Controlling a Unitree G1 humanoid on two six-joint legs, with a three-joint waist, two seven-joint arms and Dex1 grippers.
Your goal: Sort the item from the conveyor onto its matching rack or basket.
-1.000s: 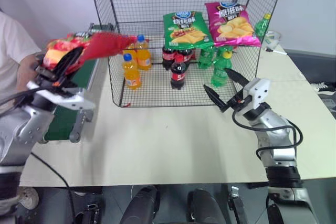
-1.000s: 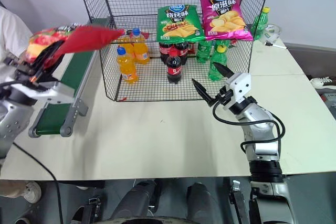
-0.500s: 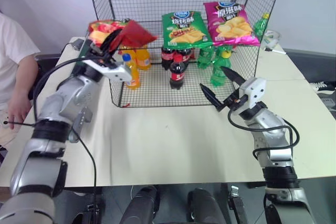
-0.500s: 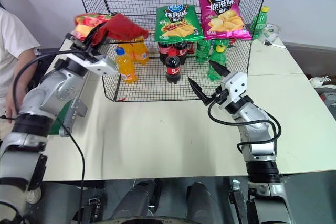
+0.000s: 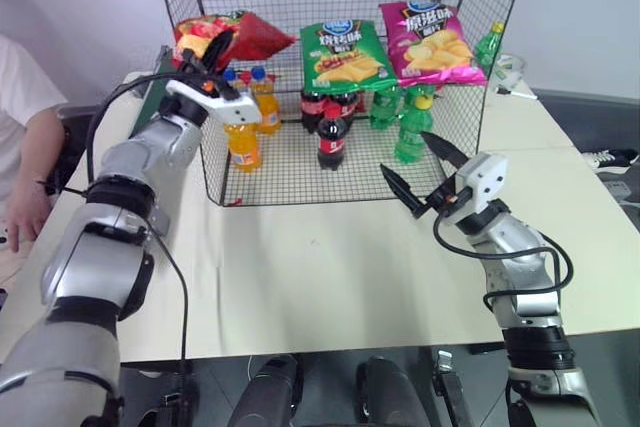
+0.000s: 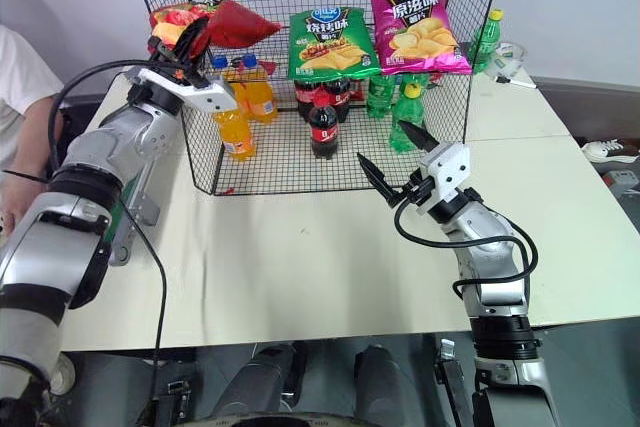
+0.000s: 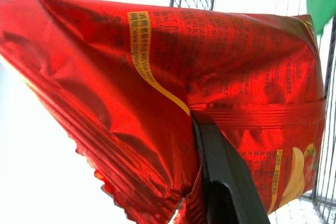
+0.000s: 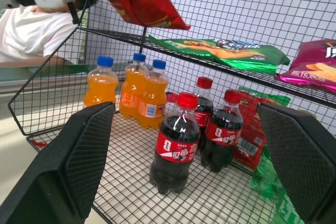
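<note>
A: State the left gripper.

B: Clamped on the red bag. The bag is held in the air at the rack's left front corner, level with the chip shelf. In the left wrist view one black finger presses against the bag's foil back.

A: Where is the bag relative to the shelf stock?

B: Left of the green bag, which lies beside the magenta bag on the same tier. Orange bottles stand directly below it; cola bottles and green bottles stand further right on the lower tier.

A: State the right gripper.

B: Jaws spread wide, holding nothing. It hovers above the table, in front of the rack's lower tier.

A: Conveyor?

B: Left of the rack, mostly behind the left arm. A person's arm is at the far left.
</note>
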